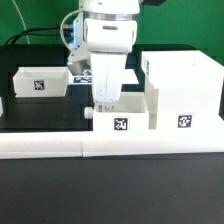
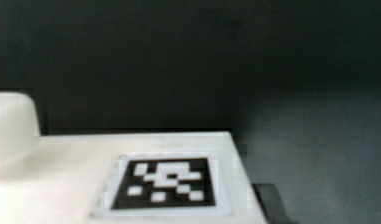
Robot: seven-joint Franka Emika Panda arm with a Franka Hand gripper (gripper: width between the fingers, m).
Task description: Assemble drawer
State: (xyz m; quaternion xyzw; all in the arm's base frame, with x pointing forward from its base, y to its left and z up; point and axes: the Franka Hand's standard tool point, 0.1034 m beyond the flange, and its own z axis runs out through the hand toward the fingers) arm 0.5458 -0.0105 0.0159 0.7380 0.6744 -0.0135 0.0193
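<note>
Gripper [image 1: 100,103] is low over the 9 o'clock end of the small white plastic knobbed tray [image 1: 128,110]; I cannot tell whether it is spread or pinching, as the fingers are masked. The tray sits on the black worktop [image 1: 40,115] just beside the tall white plastic box casing [image 1: 185,88] at its 3 o'clock, probably staged for insertion. A second white knobbed tray [image 1: 40,82] is parked well apart at 10 o'clock, out of the way.

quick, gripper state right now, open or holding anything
gripper: cannot tell. It is down at the middle tray, but neither view shows the fingertips clearly enough to say open or shut.
</note>
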